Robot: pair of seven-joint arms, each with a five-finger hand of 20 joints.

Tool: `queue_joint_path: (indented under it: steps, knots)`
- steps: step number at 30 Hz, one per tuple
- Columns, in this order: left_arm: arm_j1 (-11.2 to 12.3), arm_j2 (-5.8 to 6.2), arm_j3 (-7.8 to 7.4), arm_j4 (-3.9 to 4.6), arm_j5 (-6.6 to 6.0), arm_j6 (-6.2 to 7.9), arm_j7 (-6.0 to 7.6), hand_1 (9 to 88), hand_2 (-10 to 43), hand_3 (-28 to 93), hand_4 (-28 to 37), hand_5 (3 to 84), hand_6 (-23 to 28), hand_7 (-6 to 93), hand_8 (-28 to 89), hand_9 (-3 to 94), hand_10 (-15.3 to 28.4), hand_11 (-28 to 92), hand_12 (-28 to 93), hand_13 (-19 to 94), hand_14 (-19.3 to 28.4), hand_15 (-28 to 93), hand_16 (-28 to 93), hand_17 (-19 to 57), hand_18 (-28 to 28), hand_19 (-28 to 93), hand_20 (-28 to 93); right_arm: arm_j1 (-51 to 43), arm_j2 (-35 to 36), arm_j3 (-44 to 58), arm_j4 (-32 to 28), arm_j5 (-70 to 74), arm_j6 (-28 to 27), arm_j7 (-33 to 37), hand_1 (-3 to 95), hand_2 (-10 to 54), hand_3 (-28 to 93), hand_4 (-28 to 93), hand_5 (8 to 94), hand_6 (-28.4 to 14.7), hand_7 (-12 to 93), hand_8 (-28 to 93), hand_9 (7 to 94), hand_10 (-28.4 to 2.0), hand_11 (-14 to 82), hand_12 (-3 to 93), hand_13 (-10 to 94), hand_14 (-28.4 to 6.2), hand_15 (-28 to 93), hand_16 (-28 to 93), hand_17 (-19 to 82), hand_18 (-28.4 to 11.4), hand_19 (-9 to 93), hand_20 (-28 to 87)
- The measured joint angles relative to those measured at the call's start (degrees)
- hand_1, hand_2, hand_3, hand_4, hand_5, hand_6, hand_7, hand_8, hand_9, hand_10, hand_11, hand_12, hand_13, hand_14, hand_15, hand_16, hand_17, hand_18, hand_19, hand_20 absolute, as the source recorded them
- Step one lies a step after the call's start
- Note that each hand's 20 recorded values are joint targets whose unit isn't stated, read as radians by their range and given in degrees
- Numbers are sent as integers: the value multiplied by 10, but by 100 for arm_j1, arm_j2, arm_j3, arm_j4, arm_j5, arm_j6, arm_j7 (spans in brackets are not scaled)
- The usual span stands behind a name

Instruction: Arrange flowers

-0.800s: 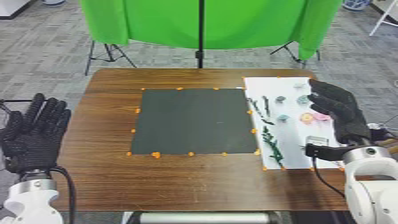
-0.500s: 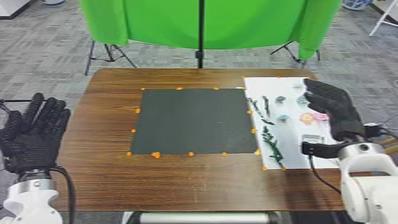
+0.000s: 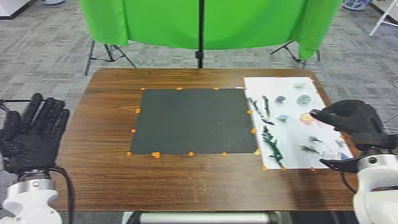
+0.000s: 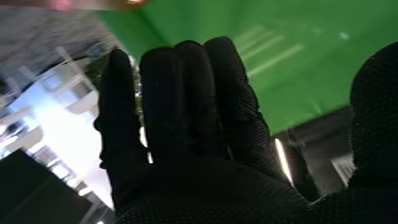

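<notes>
Apparently light: leafy green stem [image 3: 272, 146] on white sheet [image 3: 289, 86], 4 o'clock from dark mat [image 3: 193, 121].
Likely bendy, leaves fragile; pinch mid-stem. Right hand [image 3: 355, 120], 2 o'clock from stem, part open, holding nothing; left hand [image 3: 34, 137], 9 o'clock, open, fingers straight.

We saw a brown table [image 3: 107, 182] with streaked wood grain, a plain dark grey mat [image 3: 191, 120], a white sheet [image 3: 289, 132] and orange dabs [image 3: 155, 155]. We noted a green sprig [image 3: 272, 145], a peach-orange blossom [image 3: 307, 118] and a pale green bloom [image 3: 304, 99]. Our left hand [image 3: 33, 137] and right hand [image 3: 354, 119] were black, with finely dotted gloves; our arms [image 3: 35, 201] were white. We saw bright green cloth [image 3: 147, 22] and mottled grey flooring [image 3: 53, 65].
</notes>
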Motion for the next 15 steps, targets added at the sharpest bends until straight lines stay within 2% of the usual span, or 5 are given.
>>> queue_joint_path:
  steps: [5, 7, 11, 15]
  knots:
    - [-3, 28, 3, 0, -34, 11, 4, 254, 155, 763, -283, 478, 91, 52, -88, 427, 151, 151, 55, 310, 133, 221, -85, -42, 112, 319, 88, -39, 74, -236, -10, -622, -101, 180, 265, -95, 588, -283, 562, -62, 425, -153, 516, -202, 592, 330, 490, -176, 785, 273, 222, -230, 730, 243]
    - [-5, 35, 6, 0, -44, 11, 4, 255, 155, 763, -283, 478, 91, 54, -88, 427, 151, 152, 56, 310, 133, 221, -85, -42, 112, 319, 88, -95, 99, -428, -23, -1310, -284, 189, 261, -95, 596, -283, 558, -65, 426, -155, 514, -204, 592, 331, 490, -176, 784, 275, 222, -231, 732, 240]
    - [-7, 41, 7, 0, -51, 12, 4, 254, 155, 764, -283, 478, 91, 53, -89, 428, 151, 152, 56, 310, 134, 221, -85, -42, 112, 319, 88, -171, 201, -842, -20, -2042, -525, 269, 269, -95, 573, -283, 555, -68, 420, -154, 510, -208, 591, 330, 488, -179, 781, 276, 223, -234, 736, 233]
    - [-7, 44, 8, 0, -54, 12, 4, 255, 156, 762, -283, 479, 91, 55, -88, 428, 151, 153, 56, 310, 134, 221, -85, -42, 112, 319, 88, -184, 282, -1242, 47, -2166, -611, 371, 278, -95, 552, -283, 556, -72, 412, -152, 508, -212, 590, 328, 487, -180, 781, 275, 223, -235, 738, 228]
